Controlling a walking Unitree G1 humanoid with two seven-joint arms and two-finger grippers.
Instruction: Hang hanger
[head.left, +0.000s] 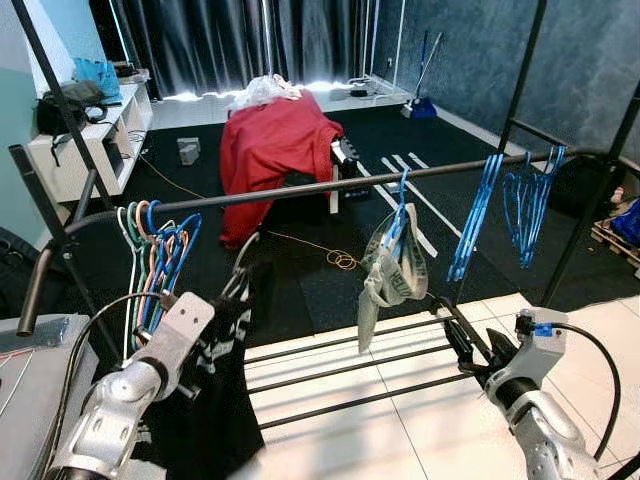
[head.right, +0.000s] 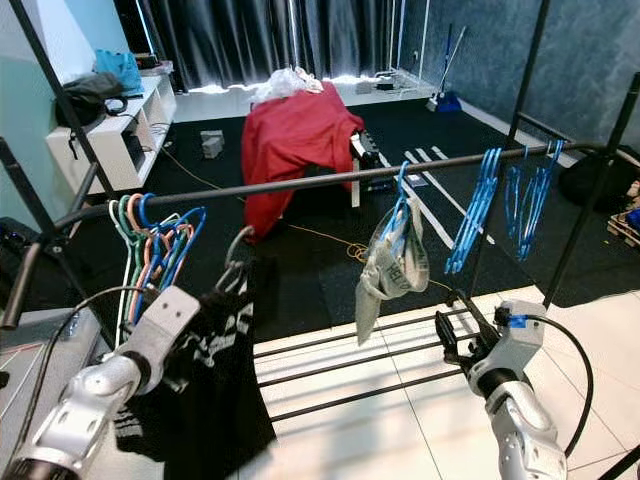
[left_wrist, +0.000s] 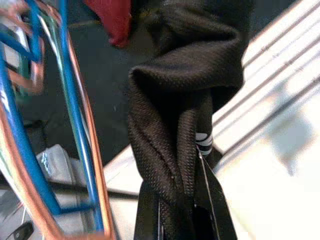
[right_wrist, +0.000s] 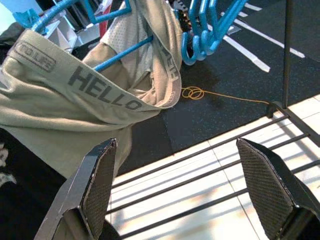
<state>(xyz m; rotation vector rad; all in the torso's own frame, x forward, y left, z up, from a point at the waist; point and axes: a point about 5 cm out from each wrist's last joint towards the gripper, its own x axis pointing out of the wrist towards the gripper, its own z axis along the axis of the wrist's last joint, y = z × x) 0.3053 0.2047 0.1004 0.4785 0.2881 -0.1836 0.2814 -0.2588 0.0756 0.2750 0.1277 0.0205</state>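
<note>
Below the rail (head.left: 300, 195), left end effector (left_wrist: 185, 220) pinches black garment (left_wrist: 185, 100); right end effector (right_wrist: 180, 190) spread.

My two head cameras look forward and down at the clothes rail (head.left: 300, 193) from close behind it, sharing nearly the same scene. My left wrist camera sits tight against black fabric (left_wrist: 185, 100) between its fingers. My right wrist camera faces grey briefs (right_wrist: 90, 85) hanging just beyond its spread fingers (right_wrist: 97, 185).
</note>
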